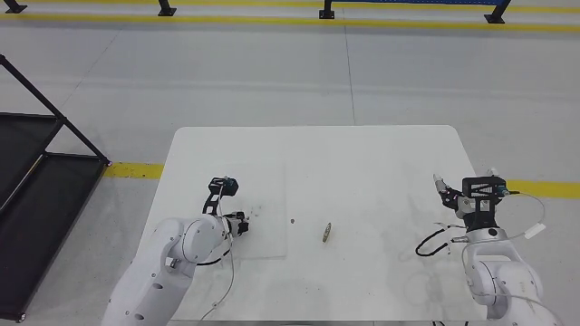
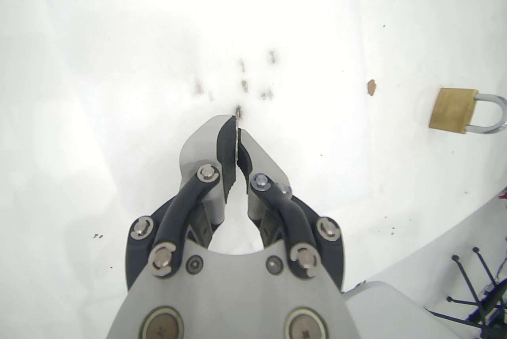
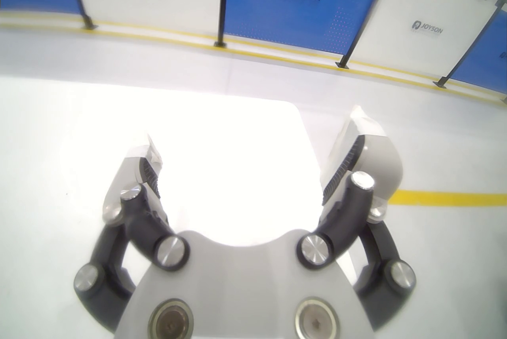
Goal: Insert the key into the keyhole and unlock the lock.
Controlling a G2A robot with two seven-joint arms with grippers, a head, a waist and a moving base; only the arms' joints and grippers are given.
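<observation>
A brass padlock (image 1: 326, 232) with a silver shackle lies flat near the middle of the white table (image 1: 381, 163). In the left wrist view the padlock (image 2: 455, 111) lies well off to the side of my left gripper (image 2: 237, 130). That gripper is shut on a thin metal key (image 2: 238, 113) held edge-on, with only its tip poking out past the black pads. From above, my left gripper (image 1: 243, 225) is low over the table, left of the padlock. My right gripper (image 3: 253, 146) is open and holds nothing, and it sits by the table's right edge (image 1: 467, 190).
Small dark scuff marks (image 2: 253, 87) and a brown spot (image 2: 371, 87) dot the table ahead of the left gripper. A black cable (image 1: 433, 243) loops beside the right arm. A black rack (image 1: 36, 190) stands off the table's left side.
</observation>
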